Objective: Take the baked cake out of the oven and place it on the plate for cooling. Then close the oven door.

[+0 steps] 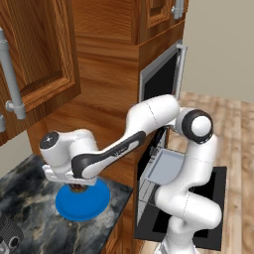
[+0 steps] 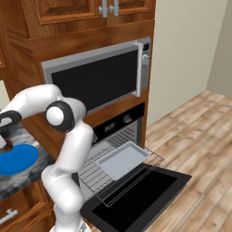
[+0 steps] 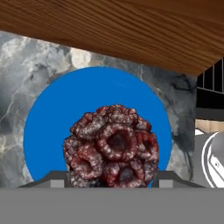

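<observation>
Marble-patterned dark counter (image 1: pixel 30 208) fills the lower left of the left base view, and on it lies the plate (image 1: pixel 84 201), a flat, bright blue disc. The gripper (image 1: pixel 75 187) hangs right over the plate, but its fingers are buried under the white hand, and of the baked cake (image 1: pixel 76 188) just a dark sliver peeps out. Behind the arm, the oven (image 1: pixel 149 183) is half hidden.

From the right base view the oven door (image 2: pixel 136 195), black and glassy, lies folded down flat; a wire rack (image 2: pixel 97 174) and a shallow grey tray (image 2: pixel 123 159) jut out above it. The plate is cut off at the left edge.

Seen from the hand, the cake is a knobbly, dark-red lump of ring-shaped bumps, sitting over the plate's middle. The jaws seem clamped on its sides, though whether it touches the plate I cannot tell.
</observation>
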